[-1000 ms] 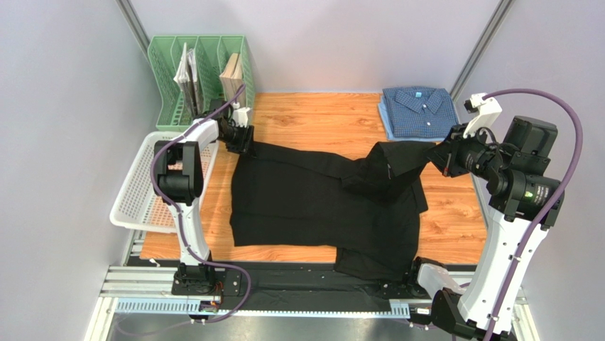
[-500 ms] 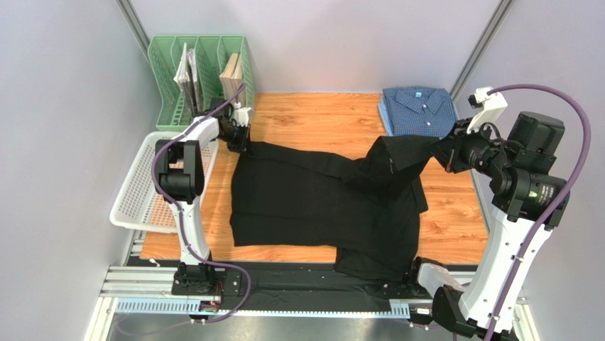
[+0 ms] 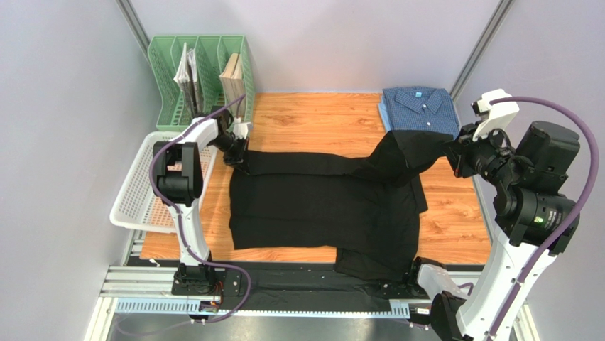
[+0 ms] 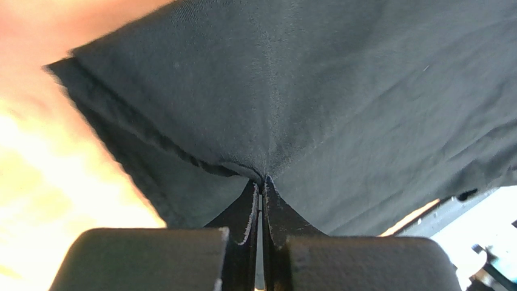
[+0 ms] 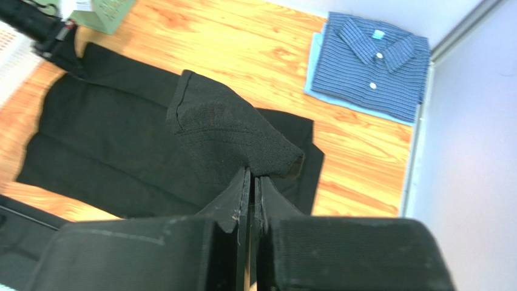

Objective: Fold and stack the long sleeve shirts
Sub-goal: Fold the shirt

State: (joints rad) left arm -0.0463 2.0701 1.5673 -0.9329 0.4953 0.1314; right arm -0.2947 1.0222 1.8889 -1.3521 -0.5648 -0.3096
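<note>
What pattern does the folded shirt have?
The folded shirt is blue with a fine check, clearest in the right wrist view.

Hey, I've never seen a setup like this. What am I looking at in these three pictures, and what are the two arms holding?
These are two robot arms at the near edge of a wooden table. The wide picture looks down from above and behind them; the other two come from a camera on each wrist. A black shirt lies spread out. The left tool is shut on its far left corner; the right tool is shut on a lifted part at its right side. A folded blue shirt sits at the far right corner. A green rack and a white basket stand on the left.
</note>
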